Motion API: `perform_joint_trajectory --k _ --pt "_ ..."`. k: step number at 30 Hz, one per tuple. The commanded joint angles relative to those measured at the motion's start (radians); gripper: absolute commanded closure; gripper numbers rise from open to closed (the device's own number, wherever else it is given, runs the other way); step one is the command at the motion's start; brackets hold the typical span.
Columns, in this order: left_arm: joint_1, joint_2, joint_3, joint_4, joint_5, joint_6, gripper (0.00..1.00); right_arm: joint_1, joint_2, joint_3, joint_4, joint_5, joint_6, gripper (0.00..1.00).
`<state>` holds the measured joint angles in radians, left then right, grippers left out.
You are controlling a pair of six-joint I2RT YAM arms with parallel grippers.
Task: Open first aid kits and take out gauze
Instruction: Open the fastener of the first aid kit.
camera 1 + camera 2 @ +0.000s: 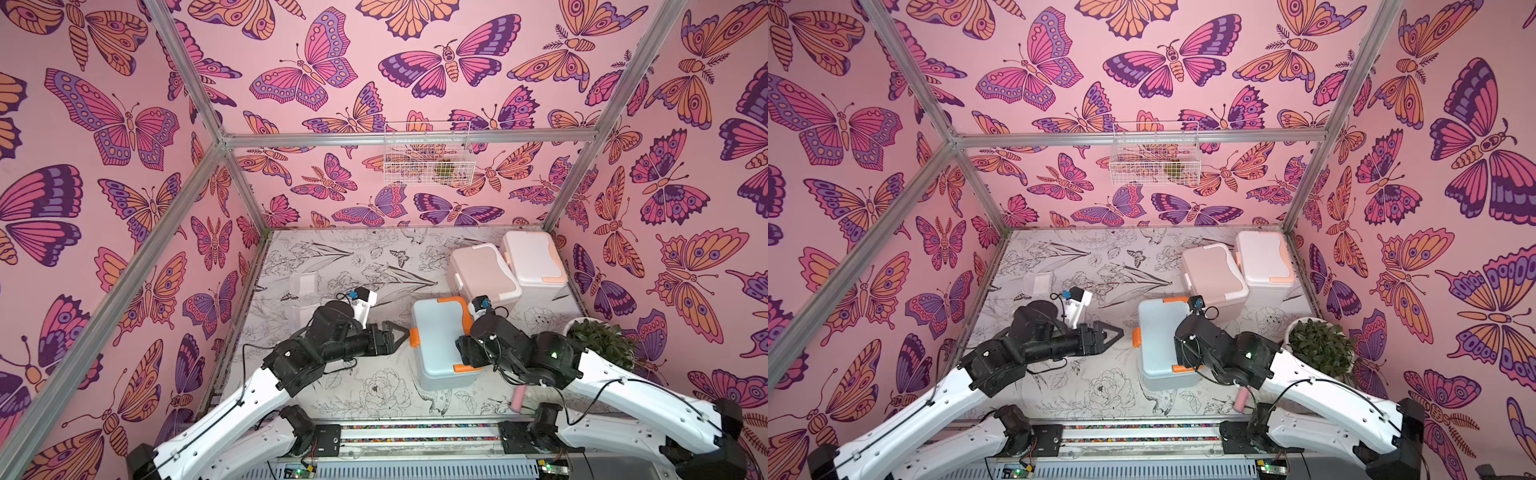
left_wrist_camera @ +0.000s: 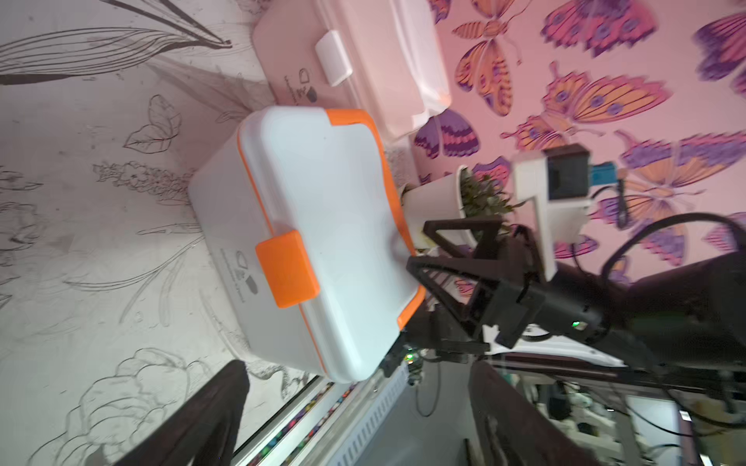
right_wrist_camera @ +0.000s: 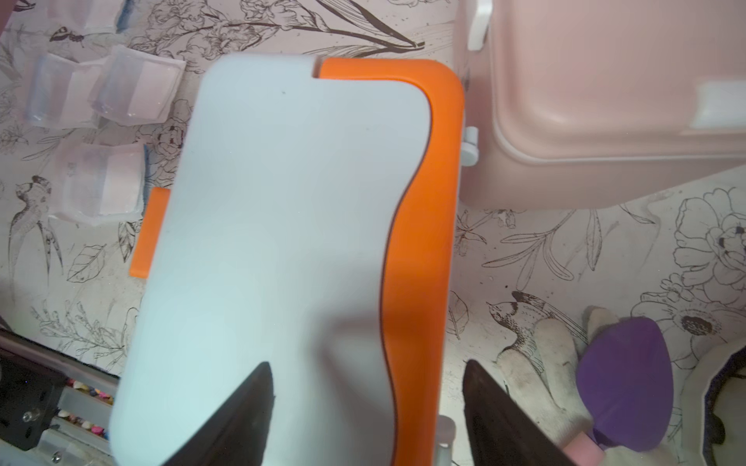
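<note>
In a top view the closed blue kit (image 1: 436,336) lies at centre, its latch (image 1: 414,337) facing and just ahead of the wide-open left gripper (image 1: 402,331), while the right gripper (image 3: 367,363) straddles its handle (image 3: 420,242), jaws spread

Pink butterfly walls (image 1: 332,83), floral-sketch tabletop (image 1: 332,257)

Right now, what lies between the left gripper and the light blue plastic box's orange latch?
Only bare floral table separates the left gripper from the orange latch, shown in a top view.
</note>
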<state>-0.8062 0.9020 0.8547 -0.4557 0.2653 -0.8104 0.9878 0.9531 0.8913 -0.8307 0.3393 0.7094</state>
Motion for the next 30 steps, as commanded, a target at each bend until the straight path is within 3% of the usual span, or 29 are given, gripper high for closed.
perform_joint_trajectory --k 1,4,9,30 --pt "-0.064 0.099 0.077 -0.235 -0.191 0.102 0.12 -0.031 -0.025 -0.046 -0.012 -0.012 0.012 0.26" --pt "-0.109 0.209 0.156 -0.279 -0.242 0.129 0.11 -0.045 -0.032 -0.078 0.007 -0.044 0.002 0.25" --pt "-0.125 0.333 0.220 -0.281 -0.230 0.150 0.11 -0.056 -0.021 -0.106 0.031 -0.084 -0.014 0.25" --pt "-0.048 0.486 0.206 -0.195 -0.150 0.148 0.09 -0.063 -0.018 -0.143 0.074 -0.124 -0.024 0.26"
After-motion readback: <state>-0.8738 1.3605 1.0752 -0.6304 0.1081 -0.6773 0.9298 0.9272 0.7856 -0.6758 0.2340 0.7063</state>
